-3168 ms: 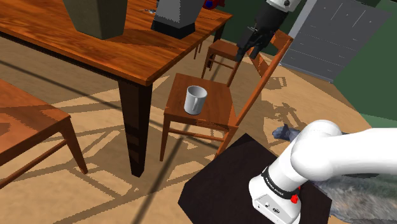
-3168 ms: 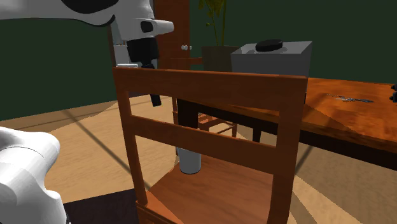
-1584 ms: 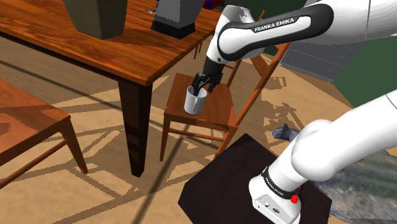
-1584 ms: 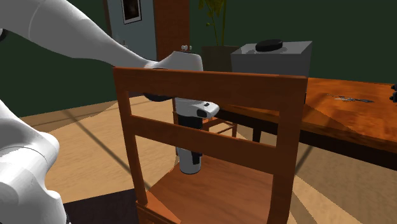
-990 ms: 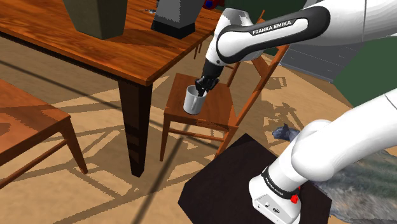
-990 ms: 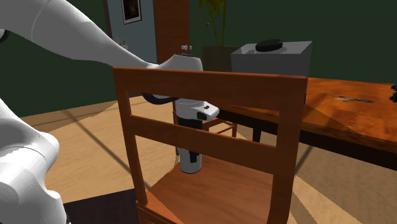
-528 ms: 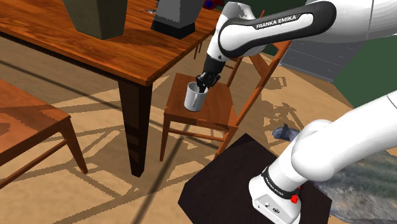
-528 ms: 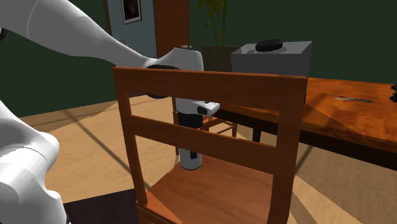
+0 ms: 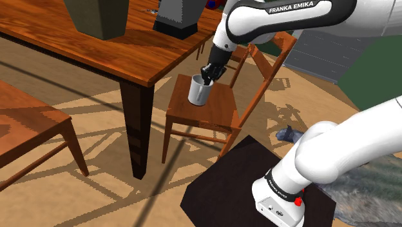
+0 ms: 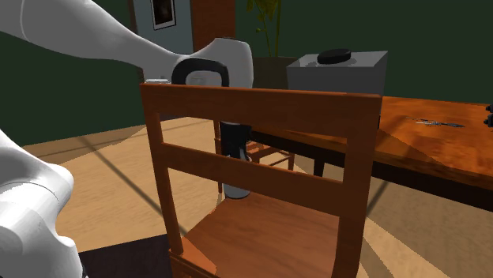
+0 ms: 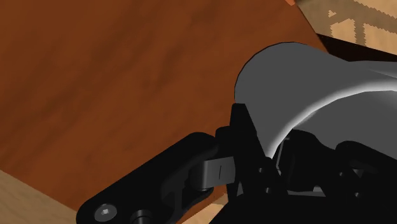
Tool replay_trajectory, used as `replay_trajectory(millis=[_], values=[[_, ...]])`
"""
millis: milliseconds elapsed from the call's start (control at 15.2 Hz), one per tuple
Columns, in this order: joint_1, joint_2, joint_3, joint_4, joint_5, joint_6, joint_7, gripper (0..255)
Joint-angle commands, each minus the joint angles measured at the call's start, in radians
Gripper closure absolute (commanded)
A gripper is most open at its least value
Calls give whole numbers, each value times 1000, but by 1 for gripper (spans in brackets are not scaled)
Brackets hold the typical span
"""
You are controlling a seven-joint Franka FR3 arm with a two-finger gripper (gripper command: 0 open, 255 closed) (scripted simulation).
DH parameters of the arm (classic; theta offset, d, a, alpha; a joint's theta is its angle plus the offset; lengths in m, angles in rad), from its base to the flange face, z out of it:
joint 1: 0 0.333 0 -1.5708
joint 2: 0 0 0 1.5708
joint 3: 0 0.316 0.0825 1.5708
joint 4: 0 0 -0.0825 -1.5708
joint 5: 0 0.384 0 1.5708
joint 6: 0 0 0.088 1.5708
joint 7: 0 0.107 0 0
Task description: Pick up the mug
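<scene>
A light grey mug (image 9: 199,91) hangs a little above the seat of a wooden chair (image 9: 219,113), slightly tilted. My black gripper (image 9: 207,76) comes down from above and is shut on the mug's rim, one finger inside and one outside. In the wrist view the fingers (image 11: 245,137) clasp the mug's wall (image 11: 299,83) over the brown chair seat (image 11: 114,83). In the second exterior view the mug (image 10: 235,186) shows between the slats of the chair's back (image 10: 261,100), partly hidden by them.
A wooden table (image 9: 96,48) stands close to the chair on the shoulder view's left, carrying a dark vase (image 9: 96,16) and a grey box (image 9: 179,16). Another chair (image 9: 225,51) stands behind, a third chair (image 9: 32,129) at lower left. My stand (image 9: 245,187) is at lower right.
The gripper came down onto the mug, shut on its rim, and has now raised it off the chair seat, moving it slightly up and toward the shoulder view's right.
</scene>
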Motion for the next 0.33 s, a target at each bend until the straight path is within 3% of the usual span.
replay_trajectory(millis=[0,264], values=[[0,-9,0,22,-1,-30,2,255],[-1,-16,-1,45,-2,-61,4,255]])
